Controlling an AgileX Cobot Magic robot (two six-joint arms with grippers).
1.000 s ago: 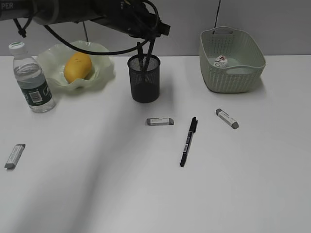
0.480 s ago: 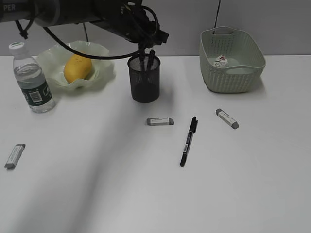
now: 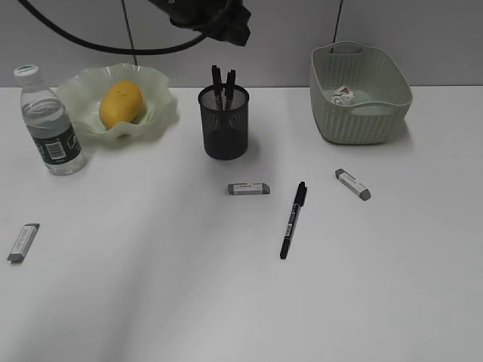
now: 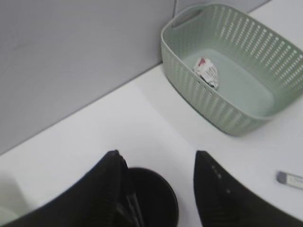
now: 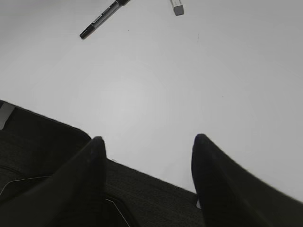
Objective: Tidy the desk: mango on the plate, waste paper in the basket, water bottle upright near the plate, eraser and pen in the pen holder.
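Note:
The mango (image 3: 121,103) lies on the wavy green plate (image 3: 161,113). Left of the plate the water bottle (image 3: 49,124) stands upright. The waste paper (image 3: 343,96) (image 4: 207,73) sits in the basket (image 3: 392,72) (image 4: 246,113). Two pens (image 3: 223,81) stand in the pen holder (image 3: 224,128) (image 4: 158,201). A third pen (image 3: 293,220) (image 5: 102,19) lies on the desk (image 3: 151,294). Three erasers (image 3: 249,188) (image 3: 352,184) (image 3: 23,242) lie loose. My left gripper (image 4: 156,158) hangs open and empty above the holder. My right gripper (image 5: 149,142) is open and empty over the desk's near edge.
The left arm (image 3: 215,15) shows only at the top edge of the exterior view, in front of a grey back wall. A dark surface (image 5: 142,198) lies beyond the desk's edge in the right wrist view.
My left gripper has opened, left a pen standing in the pen holder, and risen up and away from the holder. The right arm has not visibly moved.

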